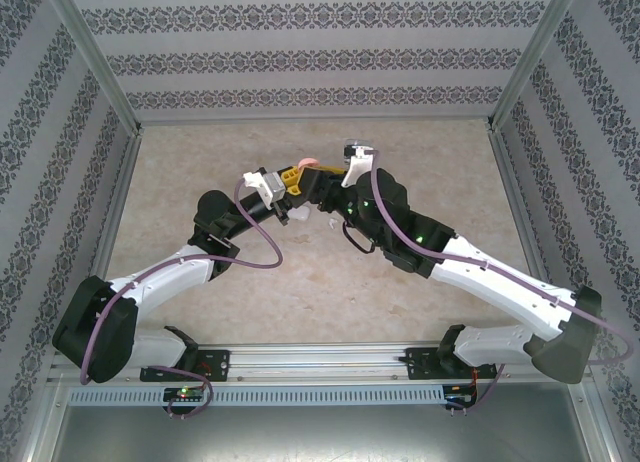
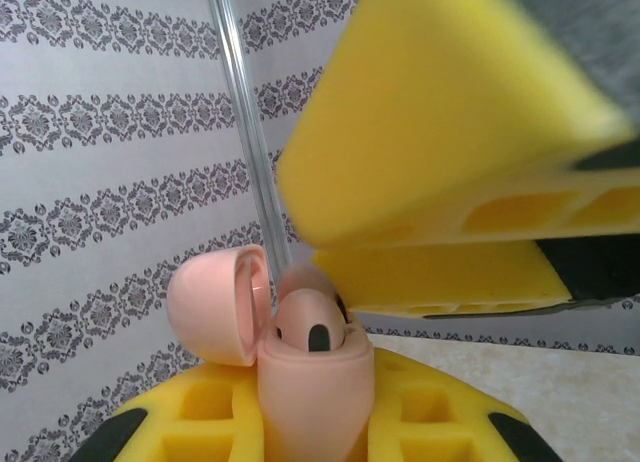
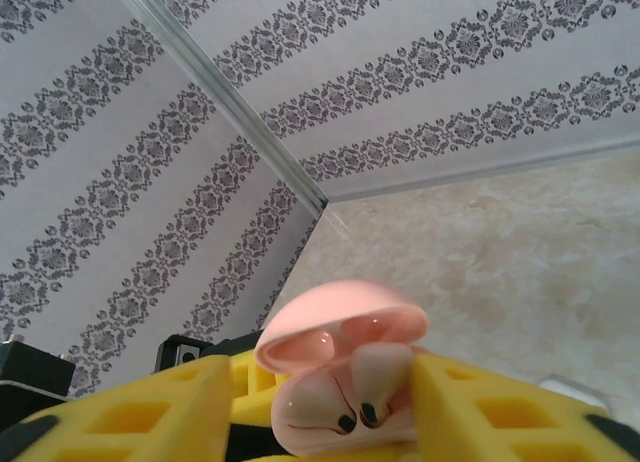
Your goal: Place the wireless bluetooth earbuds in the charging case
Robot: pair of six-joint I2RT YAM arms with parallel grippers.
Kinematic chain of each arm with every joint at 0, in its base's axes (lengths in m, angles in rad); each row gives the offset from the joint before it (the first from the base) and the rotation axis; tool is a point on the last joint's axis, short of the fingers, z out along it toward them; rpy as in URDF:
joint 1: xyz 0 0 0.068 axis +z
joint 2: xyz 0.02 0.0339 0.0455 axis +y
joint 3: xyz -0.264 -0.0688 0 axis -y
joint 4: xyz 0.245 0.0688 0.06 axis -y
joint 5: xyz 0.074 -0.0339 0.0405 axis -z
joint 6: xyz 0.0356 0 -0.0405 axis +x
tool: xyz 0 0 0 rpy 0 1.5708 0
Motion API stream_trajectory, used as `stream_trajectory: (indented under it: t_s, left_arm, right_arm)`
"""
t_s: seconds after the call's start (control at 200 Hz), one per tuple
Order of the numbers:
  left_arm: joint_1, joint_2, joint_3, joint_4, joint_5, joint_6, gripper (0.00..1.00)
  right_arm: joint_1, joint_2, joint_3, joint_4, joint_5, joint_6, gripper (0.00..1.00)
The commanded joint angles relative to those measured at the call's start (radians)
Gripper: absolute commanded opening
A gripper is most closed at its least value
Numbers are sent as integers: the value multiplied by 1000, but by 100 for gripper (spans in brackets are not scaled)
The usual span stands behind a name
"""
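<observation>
Top external, read from the left: found the left end effector a little left of frame centre, closed tight on the pink charging case and raised off the desk, likely so the case's mouth faced the other arm instead of lying flat. Found the right end effector immediately right of it, nose to nose with the case.

Left wrist: saw the lid swung open at lower left, hinged clear of the mouth. Saw the case body at lower centre, pinched between that arm's own yellow fingers. Saw the earbuds, pinkish like the case, sitting in its mouth. Saw the right end effector's two yellow pads across the upper right, standing apart though overlapping in view and gripping nothing, the lower one just beside the buds. Read those parted jaws as a let-go or a light press, not a carry.

Right wrist: saw one yellow finger at lower left, then the case under its raised lid at lower centre, with two buds side by side and their dark tips showing. Judged the right-hand bud perhaps a touch higher and maybe not fully home. Could not tell whether the finger at lower right touched it.

Made out no brand, label or lettering on case, buds or pads.
</observation>
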Motion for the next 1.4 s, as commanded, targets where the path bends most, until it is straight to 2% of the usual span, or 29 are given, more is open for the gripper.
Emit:
stream_trajectory:
  t_s: [0.0,0.145,0.3,0.365,0.485,0.634,0.739,0.929,1.084,1.234,1.339,1.394]
  left_arm:
    - [-12,-5,43,83,-8,-16,0]
    - [-13,0,31,90,-10,-24,0]
    - [-13,4,14,93,-5,-28,0]
    - [-13,6,9,86,-3,-27,0]
    - [-14,11,-8,64,23,-23,0]
    - [-14,17,-18,0,96,-22,0]
    - [-15,12,-27,-36,128,-27,0]
    - [-23,4,-38,-70,133,-20,0]
    - [-24,5,-33,-79,126,-12,0]
    - [-24,14,-23,-84,97,-4,0]
    - [-24,20,-17,-93,71,-2,0]
    - [-24,27,-16,-88,61,-10,0]
  right_arm:
    - [-14,-53,23,-42,5,-1,58]
    - [-43,-111,37,-72,-7,0,62]
    - [-101,-144,39,-132,-38,19,62]
    - [-149,-137,48,-167,-89,37,60]
    - [-236,-80,119,-259,-197,28,44]
    - [-296,46,256,-376,-326,-20,17]
    - [-303,150,361,-453,-401,-64,7]
    - [-302,304,493,-546,-516,-104,4]
    - [-296,342,497,-590,-583,-120,3]
    - [-270,278,415,-620,-615,-132,0]
    - [-250,164,307,-606,-579,-112,0]
    - [-253,96,252,-595,-519,-89,0]
